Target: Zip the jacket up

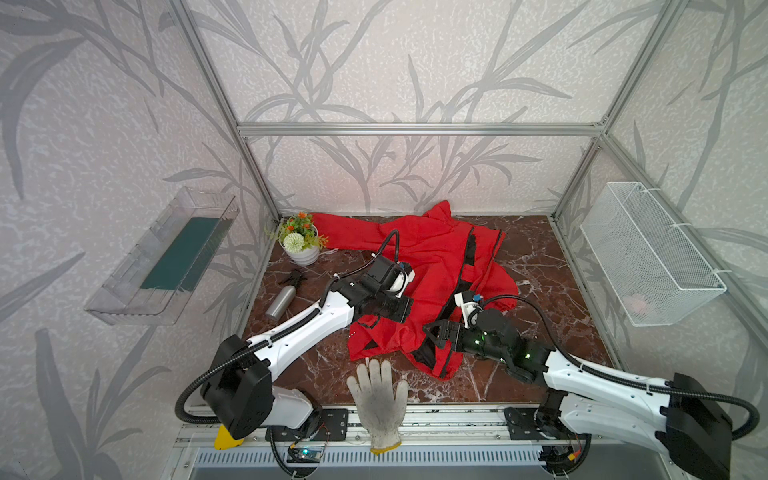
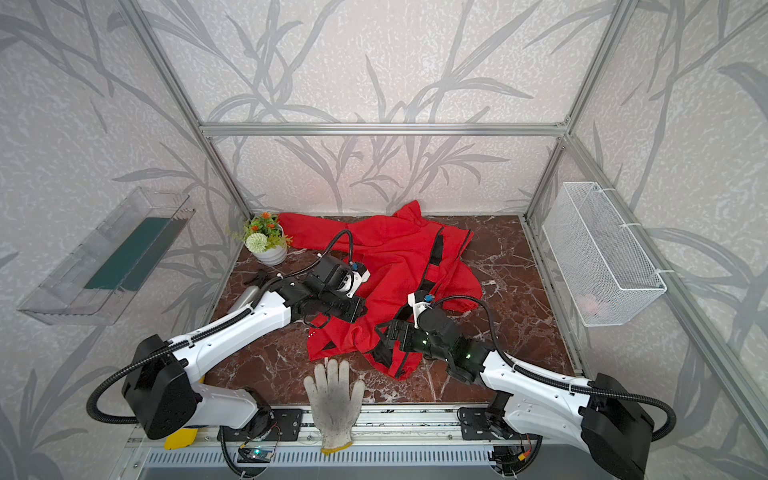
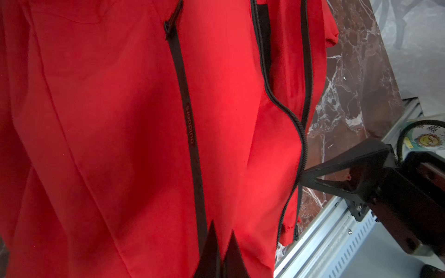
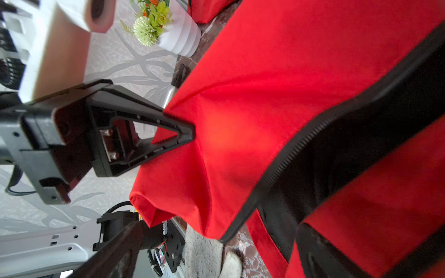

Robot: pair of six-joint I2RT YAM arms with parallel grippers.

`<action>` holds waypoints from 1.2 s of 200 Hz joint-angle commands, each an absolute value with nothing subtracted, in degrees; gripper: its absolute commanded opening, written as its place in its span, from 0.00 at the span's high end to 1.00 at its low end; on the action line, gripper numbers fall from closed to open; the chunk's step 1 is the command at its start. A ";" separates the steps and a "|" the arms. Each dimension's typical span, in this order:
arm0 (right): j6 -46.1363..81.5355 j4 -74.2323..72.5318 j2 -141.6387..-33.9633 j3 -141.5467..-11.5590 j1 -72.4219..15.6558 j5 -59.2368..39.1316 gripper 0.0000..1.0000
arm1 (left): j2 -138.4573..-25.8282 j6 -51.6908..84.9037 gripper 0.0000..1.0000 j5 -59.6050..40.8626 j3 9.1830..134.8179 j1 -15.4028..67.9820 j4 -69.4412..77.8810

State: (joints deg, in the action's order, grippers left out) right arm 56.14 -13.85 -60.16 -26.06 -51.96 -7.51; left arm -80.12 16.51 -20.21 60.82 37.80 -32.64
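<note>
Jacket (image 1: 432,266) lies crumpled at centre frame in both top views, front open, black lining showing between the zip edges. Left gripper (image 4: 190,134), left of centre, is clamped on a pinch of red cloth between the pocket zip (image 3: 187,115) and the front zipper (image 3: 284,106). Right gripper (image 1: 434,334), lower right of centre, gapes wide and holds nothing, one tip seemingly touching the zipper edge. Slider not seen. My read: use the left pinch as an anchor, pull the cloth taut, lay both edges together at the hem, then seek the slider; thin fabric may snag the teeth. Brown marble table (image 1: 540,266). Left to right: clear tray (image 1: 166,257), flower pot (image 1: 301,249), spray bottle (image 1: 282,301), white glove (image 1: 378,399), wire basket (image 1: 648,253); leaf-patterned walls.
</note>
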 commanded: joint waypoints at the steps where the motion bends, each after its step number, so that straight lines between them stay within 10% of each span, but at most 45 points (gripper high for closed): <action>1: 56.10 -23.25 -62.79 -25.38 -52.38 -8.75 0.01 | -80.46 16.00 1.00 -24.17 63.17 37.11 -34.17; 68: 56.95 -34.65 -72.87 -27.48 -52.38 -16.58 0.02 | -80.74 16.52 1.00 -25.97 63.77 36.21 -33.66; 143: 57.62 -33.41 -68.92 -25.76 -52.71 -16.81 0.49 | -80.32 16.35 1.00 -26.89 63.54 34.56 -33.75; 159: 57.33 -31.91 -67.97 -25.58 -52.91 -15.94 0.79 | -80.08 16.35 1.00 -26.88 63.37 34.46 -33.80; 175: 57.31 -31.14 -67.37 -25.60 -52.90 -15.66 1.00 | -79.59 16.50 0.88 -26.81 63.37 34.25 -33.92; 205: 56.66 -29.21 -66.80 -27.16 -52.90 -15.99 1.00 | -76.21 17.76 0.41 -24.26 63.13 33.65 -33.45; 240: 55.29 -26.06 -66.93 -29.75 -52.90 -15.91 1.00 | -68.58 22.16 0.31 -18.39 63.05 33.20 -35.59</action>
